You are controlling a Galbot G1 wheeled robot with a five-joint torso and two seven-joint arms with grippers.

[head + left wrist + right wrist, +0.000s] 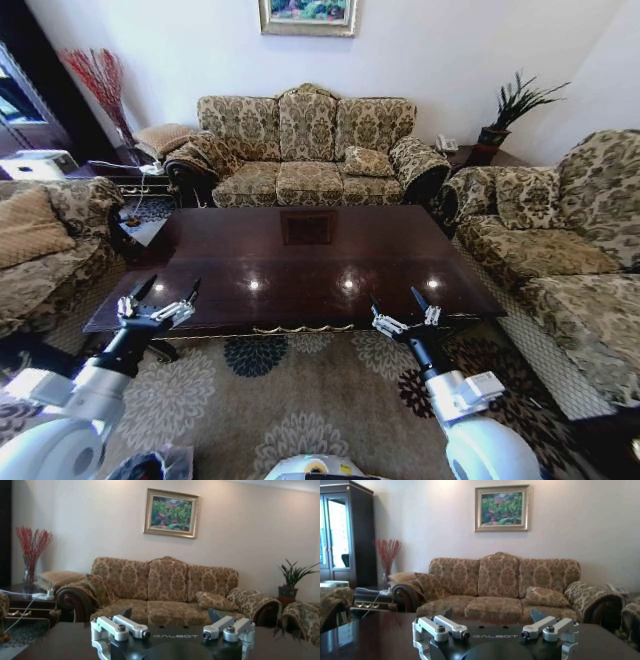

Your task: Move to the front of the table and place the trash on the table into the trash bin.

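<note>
Trash bin lining [165, 462], a translucent plastic bag edge, peeks in at the bottom of the head view, low on the robot's left beside its left arm; the bin under it is too cut off to make out. No paper wads, wrapper or bottle can be made out on the coffee table [300, 262], whose glossy dark brown top reflects ceiling lights and the framed painting [307, 15] hanging on the far wall. The table stands directly ahead of the robot on a patterned rug [300, 400], with a floral three-seat sofa [310, 150] behind it, another sofa [560, 250] along the right and an armchair [40, 250] on the left.

The left gripper [160, 298] hovers over the table's near left edge with its jaws spread apart, holding nothing. The right gripper [403, 308] hangs at the near edge toward the right, fingers likewise apart and empty. Both wrist views look across the tabletop at the sofa, each showing its own open fingers. A potted plant [510, 110] sits on a side table by the right sofa, and red branches in a vase [100, 85] stand at the far left.
</note>
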